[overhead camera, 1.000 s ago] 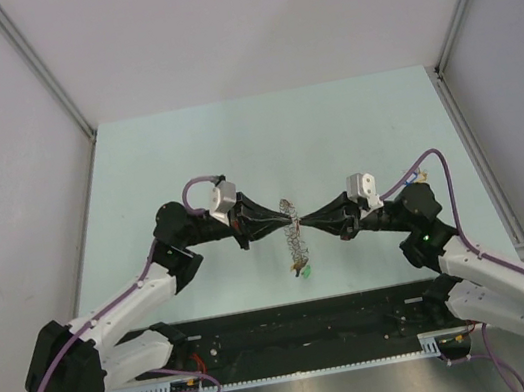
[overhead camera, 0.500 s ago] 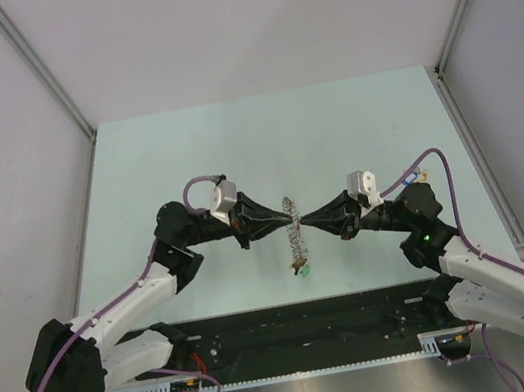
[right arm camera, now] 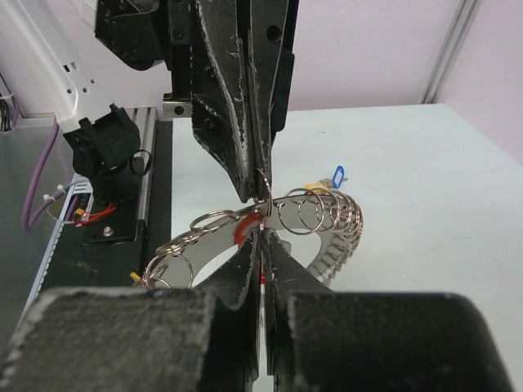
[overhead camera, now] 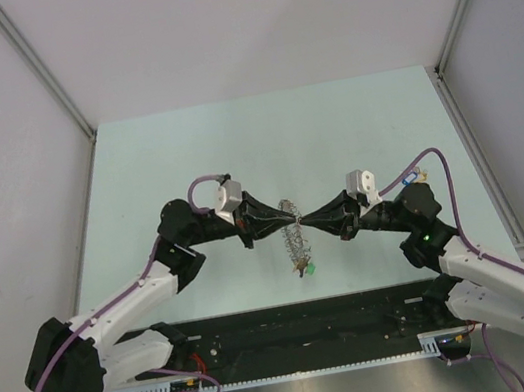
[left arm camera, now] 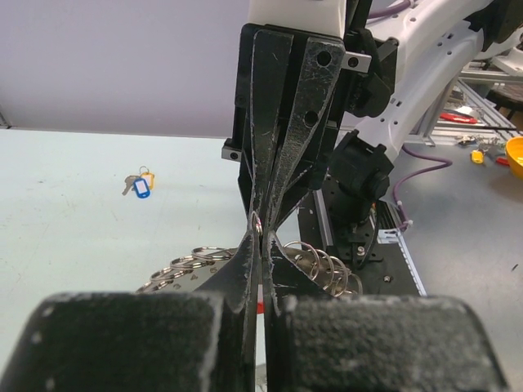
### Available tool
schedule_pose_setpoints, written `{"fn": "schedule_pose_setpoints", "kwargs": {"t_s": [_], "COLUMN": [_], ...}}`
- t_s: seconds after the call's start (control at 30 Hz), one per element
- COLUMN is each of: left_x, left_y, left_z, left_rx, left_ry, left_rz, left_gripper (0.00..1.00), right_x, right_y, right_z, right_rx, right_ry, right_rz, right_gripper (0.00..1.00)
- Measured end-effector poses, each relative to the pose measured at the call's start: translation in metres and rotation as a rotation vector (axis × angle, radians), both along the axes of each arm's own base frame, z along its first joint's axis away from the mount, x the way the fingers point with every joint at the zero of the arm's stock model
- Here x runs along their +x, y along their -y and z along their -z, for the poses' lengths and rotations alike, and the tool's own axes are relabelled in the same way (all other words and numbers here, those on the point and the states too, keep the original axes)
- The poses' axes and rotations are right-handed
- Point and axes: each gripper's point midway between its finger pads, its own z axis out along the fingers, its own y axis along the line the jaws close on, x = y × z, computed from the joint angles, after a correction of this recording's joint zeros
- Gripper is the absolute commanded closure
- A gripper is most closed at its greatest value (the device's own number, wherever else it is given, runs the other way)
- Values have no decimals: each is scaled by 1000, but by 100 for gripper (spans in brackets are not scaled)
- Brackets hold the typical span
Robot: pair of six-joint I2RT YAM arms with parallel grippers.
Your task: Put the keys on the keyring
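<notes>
The keyring (overhead camera: 297,242), a shiny band carrying several small rings, hangs between my two grippers above the table. My left gripper (overhead camera: 296,218) is shut, pinching one small ring (right arm camera: 265,186) of the keyring (left arm camera: 189,263). My right gripper (overhead camera: 304,220) is shut tip to tip against it, with a red piece (right arm camera: 261,278), apparently a key head, between its fingers at the band (right arm camera: 319,214). A green key (overhead camera: 307,269) dangles at the keyring's lower end. Blue and yellow keys (left arm camera: 140,184) lie on the table. A blue tag (right arm camera: 337,174) shows behind the coil.
The black base rail (overhead camera: 305,325) runs along the near edge under the hanging keyring. White walls with metal posts (overhead camera: 41,67) enclose the pale green table (overhead camera: 263,145). The right arm's purple cable (overhead camera: 447,179) loops above its wrist.
The left gripper and the meeting point have shifted slightly right, and the hanging keyring has swung a little right with them. Both grips are unchanged.
</notes>
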Motion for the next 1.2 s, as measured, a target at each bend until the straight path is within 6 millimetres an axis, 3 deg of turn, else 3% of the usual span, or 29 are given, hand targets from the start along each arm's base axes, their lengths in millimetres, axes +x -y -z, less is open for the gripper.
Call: {"fn": "schedule_pose_setpoints", "kwargs": {"t_s": [0.43,0.63,0.73,0.97,1.2], "left_x": [5,3,2,4,6], "left_y": [5,9,9,6,-6], "left_z": [6,42,49,41,19], "left_rx": [45,156,179,158,82], "left_ry": [-12,-108,-127,-112,-41], "left_rz": [-19,-17,-17,-49,-108], "left_gripper": [100,100,100,100,100], "right_x": [2,-2,-3,2,8], "right_y": [7,16,18,16,21], "right_z": [0,-48,-54,-43,-35], "right_rx": [-7,86,101,68,35], "right_ry": [-10,114,136,107,99], "right_rz": [25,45,48,53,72], "right_gripper": [100,100,100,100,100]}}
